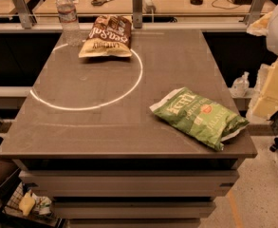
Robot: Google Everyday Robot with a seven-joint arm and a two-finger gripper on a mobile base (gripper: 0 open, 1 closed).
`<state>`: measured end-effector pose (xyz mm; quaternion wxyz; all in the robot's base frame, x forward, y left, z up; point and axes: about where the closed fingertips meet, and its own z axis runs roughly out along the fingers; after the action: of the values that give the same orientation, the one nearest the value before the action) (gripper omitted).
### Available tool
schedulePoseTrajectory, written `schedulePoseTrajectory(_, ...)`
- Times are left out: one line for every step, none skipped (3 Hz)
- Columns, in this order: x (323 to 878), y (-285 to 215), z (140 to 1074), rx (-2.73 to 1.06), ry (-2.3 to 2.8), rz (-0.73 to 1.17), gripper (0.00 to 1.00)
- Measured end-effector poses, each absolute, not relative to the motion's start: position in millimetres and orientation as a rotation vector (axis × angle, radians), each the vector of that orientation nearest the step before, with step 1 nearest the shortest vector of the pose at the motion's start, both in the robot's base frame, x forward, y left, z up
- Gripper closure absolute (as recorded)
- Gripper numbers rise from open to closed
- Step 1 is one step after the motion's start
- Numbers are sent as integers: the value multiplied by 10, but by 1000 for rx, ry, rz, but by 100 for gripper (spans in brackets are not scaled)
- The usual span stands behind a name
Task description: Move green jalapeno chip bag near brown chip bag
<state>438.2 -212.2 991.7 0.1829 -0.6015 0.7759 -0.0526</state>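
On the bench (105, 127) the green bag (198, 118) lies far from the brown bag (107, 37), seemingly handy for our tool (271, 87) beside it, whose grip we cannot tell.

Pincer (270, 93) at far right edge

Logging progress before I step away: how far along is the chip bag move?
Nothing done: the green bag lies front right on the table, far from the brown bag at the back left. Nothing in hand: the gripper sits off the right edge, touching neither. Whole move remains.
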Motion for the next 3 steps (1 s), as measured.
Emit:
schedulePoseTrajectory(4382,-2122,9917,-1697,2189,-148,0)
schedulePoseTrajectory(4423,-2090,9980,-1683,2259,-148,0)
schedulePoseTrajectory(4604,-1972,9897,-1658,2382,-135,0)
